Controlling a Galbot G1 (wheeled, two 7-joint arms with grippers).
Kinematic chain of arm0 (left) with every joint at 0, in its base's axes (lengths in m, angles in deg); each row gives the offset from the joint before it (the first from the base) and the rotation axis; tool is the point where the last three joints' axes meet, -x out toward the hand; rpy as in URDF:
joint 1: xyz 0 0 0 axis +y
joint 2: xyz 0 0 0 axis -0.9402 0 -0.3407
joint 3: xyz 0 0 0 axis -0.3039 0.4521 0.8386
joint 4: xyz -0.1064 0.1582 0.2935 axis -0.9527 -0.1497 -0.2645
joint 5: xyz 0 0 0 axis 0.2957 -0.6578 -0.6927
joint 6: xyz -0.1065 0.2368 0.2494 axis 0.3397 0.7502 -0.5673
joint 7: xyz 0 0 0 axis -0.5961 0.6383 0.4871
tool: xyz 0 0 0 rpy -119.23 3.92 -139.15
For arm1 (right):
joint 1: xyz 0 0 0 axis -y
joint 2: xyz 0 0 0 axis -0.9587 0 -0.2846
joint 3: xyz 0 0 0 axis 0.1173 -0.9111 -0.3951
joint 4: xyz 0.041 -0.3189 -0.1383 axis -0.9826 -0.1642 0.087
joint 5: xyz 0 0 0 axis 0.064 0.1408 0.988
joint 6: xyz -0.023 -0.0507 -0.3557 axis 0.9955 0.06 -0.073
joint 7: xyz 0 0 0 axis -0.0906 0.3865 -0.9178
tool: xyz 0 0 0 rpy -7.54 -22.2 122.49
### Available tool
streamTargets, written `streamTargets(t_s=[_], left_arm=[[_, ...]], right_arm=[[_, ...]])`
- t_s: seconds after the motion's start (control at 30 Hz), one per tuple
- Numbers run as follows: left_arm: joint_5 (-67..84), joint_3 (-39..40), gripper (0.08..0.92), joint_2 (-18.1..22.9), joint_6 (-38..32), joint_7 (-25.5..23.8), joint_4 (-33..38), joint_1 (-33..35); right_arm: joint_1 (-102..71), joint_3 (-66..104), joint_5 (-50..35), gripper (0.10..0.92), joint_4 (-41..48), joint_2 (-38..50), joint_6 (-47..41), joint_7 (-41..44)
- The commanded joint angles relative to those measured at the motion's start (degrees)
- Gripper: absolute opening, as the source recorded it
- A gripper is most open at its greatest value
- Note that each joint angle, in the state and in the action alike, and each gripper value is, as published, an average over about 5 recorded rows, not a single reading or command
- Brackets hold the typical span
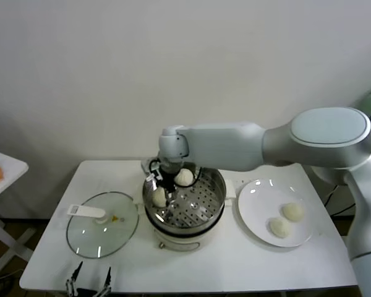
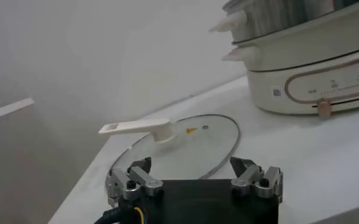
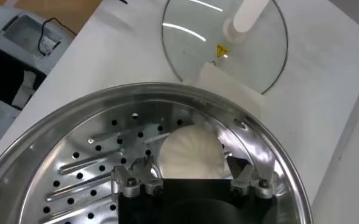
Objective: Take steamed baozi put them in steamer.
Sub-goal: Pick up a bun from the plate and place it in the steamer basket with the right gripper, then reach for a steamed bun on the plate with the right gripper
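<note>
The steel steamer point(image 1: 214, 185) sits on its cream pot base point(image 1: 179, 238) at the table's middle. Two baozi lie inside, one at the back point(image 1: 184, 177) and one at the left point(image 1: 159, 197). Two more baozi point(image 1: 292, 211) point(image 1: 279, 227) lie on the white plate point(image 1: 255, 216) to the right. My right gripper point(image 1: 165, 185) reaches down into the steamer. In the right wrist view it point(image 3: 191, 164) is open, with the left baozi point(image 3: 190, 152) resting on the perforated bottom point(image 3: 94, 176) between its fingers. My left gripper point(image 1: 89, 281) is open and empty at the table's front edge.
The glass lid point(image 1: 102, 224) with a white handle lies flat on the table left of the steamer; it also shows in the left wrist view point(image 2: 185, 146), ahead of the left gripper point(image 2: 191, 167). A small side table point(image 1: 0, 170) stands at the far left.
</note>
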Motion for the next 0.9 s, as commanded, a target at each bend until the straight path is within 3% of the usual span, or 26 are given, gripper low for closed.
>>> streamTargets(t_s=[0.03, 0.23, 0.47, 0.67, 0.9], left_arm=[[-0.51, 0.22, 0.823, -0.14, -0.01, 0.04, 0.00, -0.03], [-0.96, 0.47, 0.823, -0.36, 0.07, 0.00, 0.07, 0.11], [-1.03, 0.51, 0.823, -0.54, 0.12, -0.07, -0.07, -0.06], [-1.08, 0.77, 0.823, -0.47, 0.11, -0.05, -0.07, -0.01], [-1.09, 0.40, 0.823, -0.25, 0.07, -0.02, -0.29, 0.01]], right_arm=[[12.02, -3.65, -5.02, 0.821, -8.65, 10.62, 3.46, 5.44], [19.65, -9.48, -6.60, 0.823, -18.56, 25.43, 5.55, 8.51], [21.28, -18.89, 2.90, 0.823, -24.09, 39.84, 6.59, 8.58], [13.82, -19.51, 11.90, 0.823, -22.41, 46.90, 7.00, 8.17], [1.05, -11.99, 19.03, 0.823, -16.14, 49.00, 6.89, 7.28]])
